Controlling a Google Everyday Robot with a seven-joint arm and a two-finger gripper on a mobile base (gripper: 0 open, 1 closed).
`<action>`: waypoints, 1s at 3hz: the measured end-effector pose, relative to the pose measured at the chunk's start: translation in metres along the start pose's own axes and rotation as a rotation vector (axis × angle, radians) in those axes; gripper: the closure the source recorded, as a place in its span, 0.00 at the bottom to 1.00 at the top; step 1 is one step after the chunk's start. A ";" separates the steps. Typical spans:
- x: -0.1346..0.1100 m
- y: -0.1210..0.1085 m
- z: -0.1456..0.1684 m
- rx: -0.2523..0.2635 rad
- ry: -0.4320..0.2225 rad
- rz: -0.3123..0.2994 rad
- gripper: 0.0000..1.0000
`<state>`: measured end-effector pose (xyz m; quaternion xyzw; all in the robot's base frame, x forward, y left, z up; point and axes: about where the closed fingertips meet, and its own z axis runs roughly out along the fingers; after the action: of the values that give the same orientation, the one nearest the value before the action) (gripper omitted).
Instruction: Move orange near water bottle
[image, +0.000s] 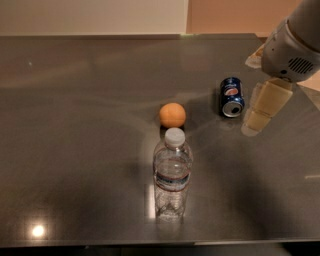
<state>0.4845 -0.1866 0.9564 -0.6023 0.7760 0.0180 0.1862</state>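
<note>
The orange (172, 115) is sitting on the desk (75, 125) just behind the upright water bottle (172, 175), so little travel is probably remaining. Being round, it is showing no long axis or heading. The claw (263, 107) is hovering right of the soda can (232, 96), spread fully open.

One orange (172, 114), one water bottle (172, 192) and one blue soda can (232, 96) stand on one dark table (75, 130): three loose things in all, each the only one of its kind. The bottle carries one white cap (175, 136). One robot arm (292, 45) comes in from the right edge, with one hand (256, 120) hanging over the table just right of the can.
</note>
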 end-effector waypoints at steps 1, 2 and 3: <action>-0.013 -0.015 0.020 -0.019 -0.036 -0.004 0.00; -0.024 -0.029 0.041 -0.037 -0.071 -0.002 0.00; -0.036 -0.037 0.069 -0.061 -0.087 -0.006 0.00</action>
<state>0.5450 -0.1464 0.9106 -0.6087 0.7644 0.0670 0.2015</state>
